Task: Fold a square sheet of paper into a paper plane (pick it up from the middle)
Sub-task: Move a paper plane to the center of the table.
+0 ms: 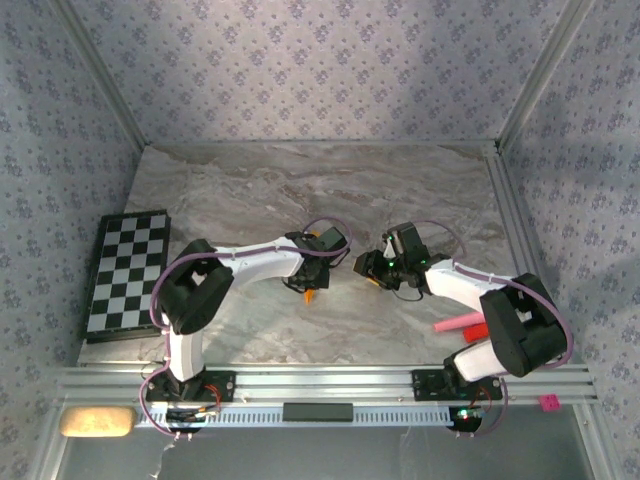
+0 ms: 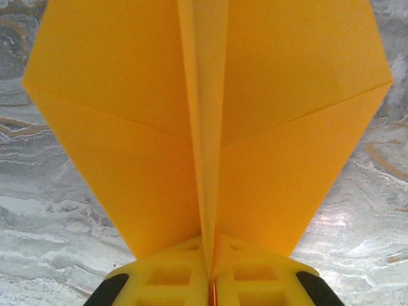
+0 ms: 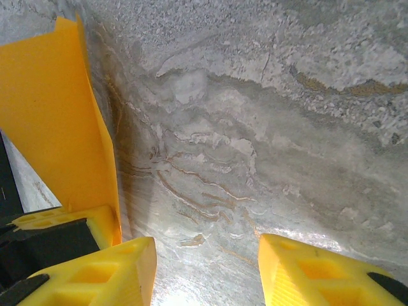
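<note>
The orange-yellow sheet of paper stands folded as a kite-shaped paper plane point(image 2: 127, 127) with a centre ridge. My left gripper point(image 2: 210, 261) is shut on that ridge at its lower end, and the two wings spread to either side above the marble. From above, a small orange tip of the plane point(image 1: 311, 294) shows under the left gripper point(image 1: 312, 282) at mid-table. My right gripper point(image 1: 368, 270) faces it from the right. In the right wrist view the right gripper point(image 3: 207, 255) is open over bare marble, with one wing of the plane point(image 3: 51, 127) just left of its left finger.
A black-and-white chequered board point(image 1: 125, 275) lies at the table's left edge. A pink stick point(image 1: 455, 324) and a small red object point(image 1: 476, 329) lie near the right arm's base. The far half of the marble table point(image 1: 320, 190) is bare.
</note>
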